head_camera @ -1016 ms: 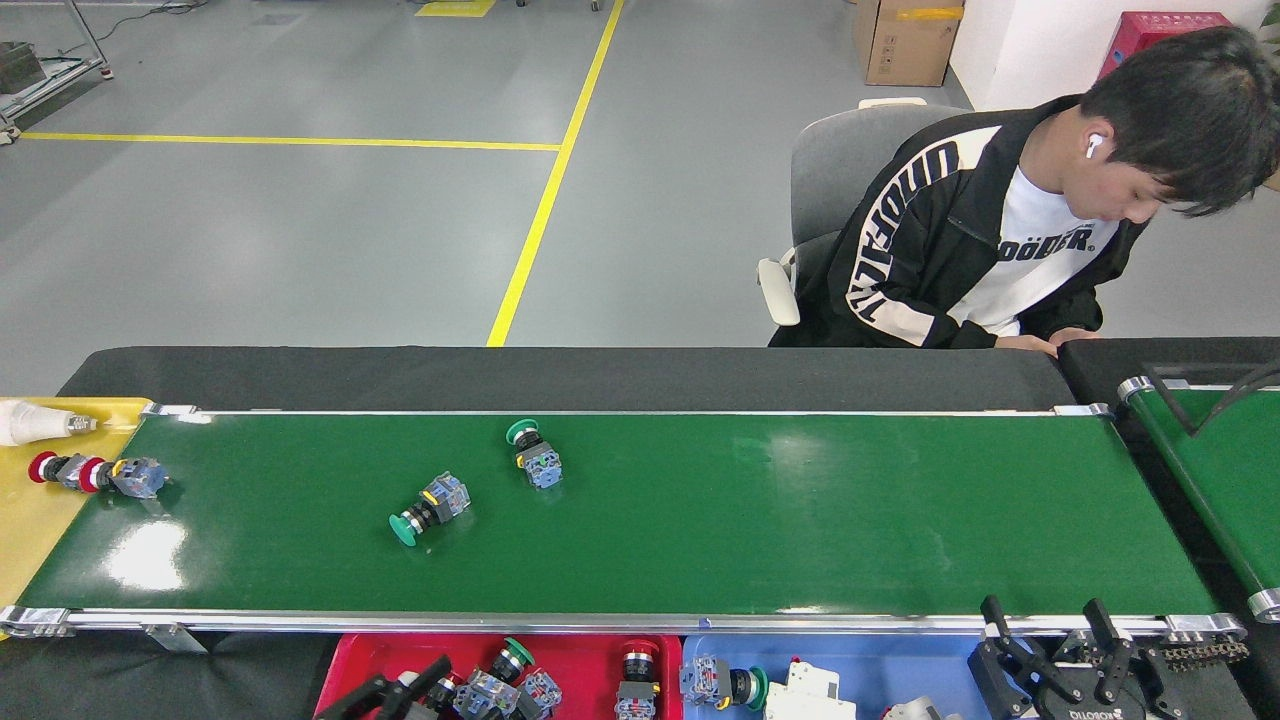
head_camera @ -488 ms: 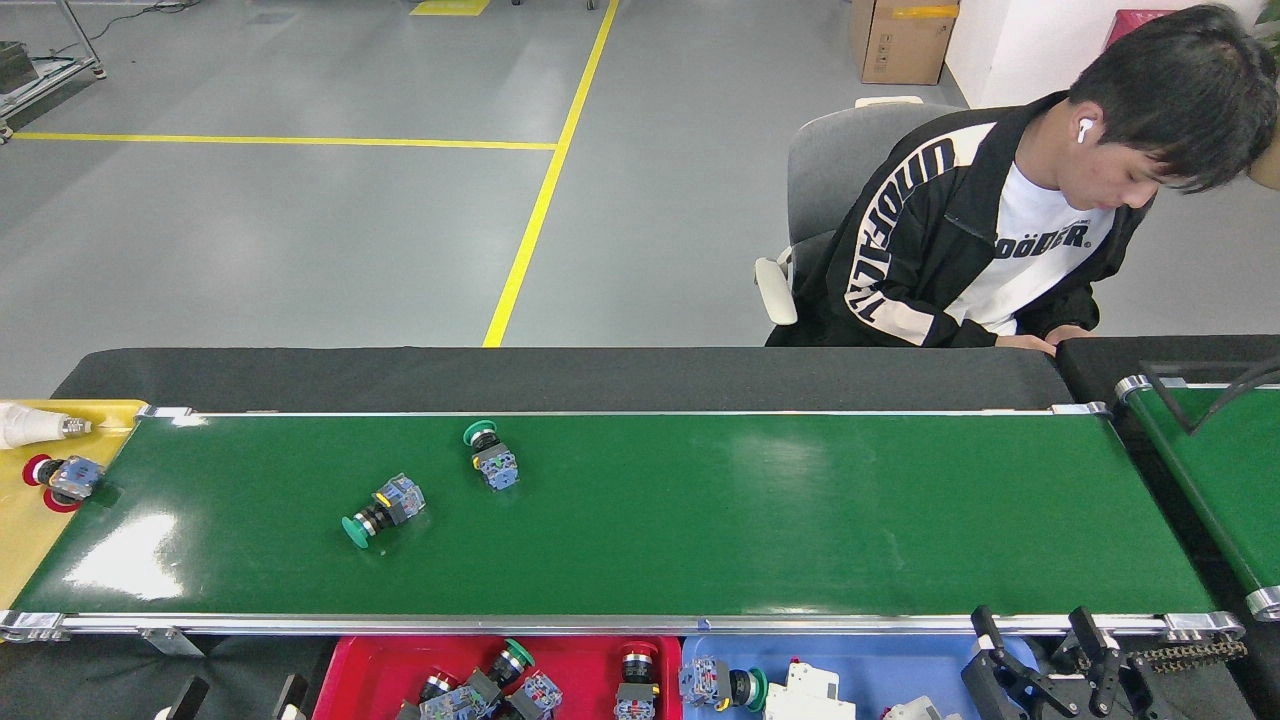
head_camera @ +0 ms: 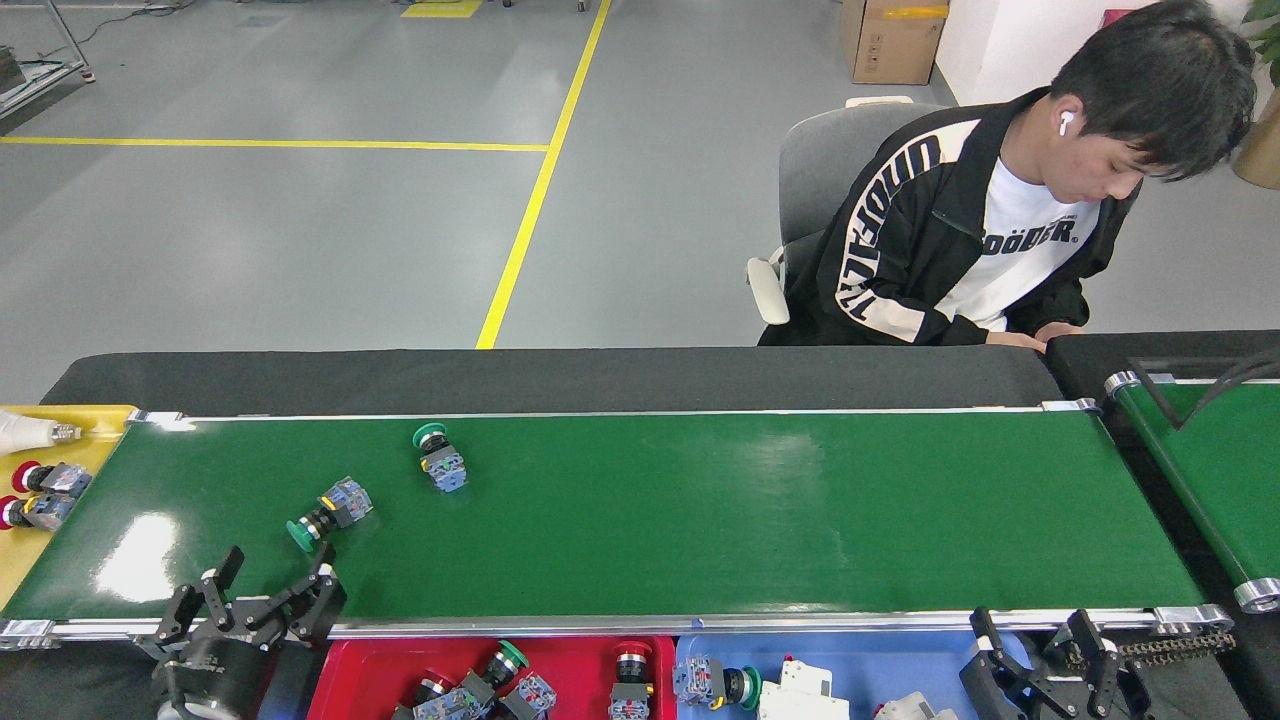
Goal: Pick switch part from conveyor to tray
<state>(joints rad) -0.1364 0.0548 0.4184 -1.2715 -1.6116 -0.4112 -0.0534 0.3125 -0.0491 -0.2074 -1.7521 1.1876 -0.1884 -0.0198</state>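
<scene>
Since the earlier frames, both green-capped switch parts have ridden leftward along the conveyor (head_camera: 700,520), and your left gripper (head_camera: 272,588) has come up into view at the belt's near-left corner, where half a second ago only its tips showed.

Starting at the left, the yellow tray (head_camera: 30,560) sits off the conveyor's left end with two red-capped switches (head_camera: 40,495) lying on it, one beside the other, and a white object (head_camera: 30,432) at its far edge. Your left gripper stands over the near rail with its fingers spread wide and nothing between them. Just beyond it, near the near-left corner of the belt, lies the nearer switch part (head_camera: 328,512) on its side, green cap toward the near edge, apart from the fingertips. The second switch part (head_camera: 438,460) lies further right and closer to the far rail, cap toward the far edge.

Below the near rail you have a red tray (head_camera: 360,670) holding several switches, then a blue tray (head_camera: 860,665) with more parts. Your right gripper (head_camera: 1040,650) sits low at the near-right corner, fingers apart and empty.

Beyond the far edge a person (head_camera: 990,220) sits in a grey chair (head_camera: 830,170). A smaller green belt (head_camera: 1215,470) shows at the right edge.
</scene>
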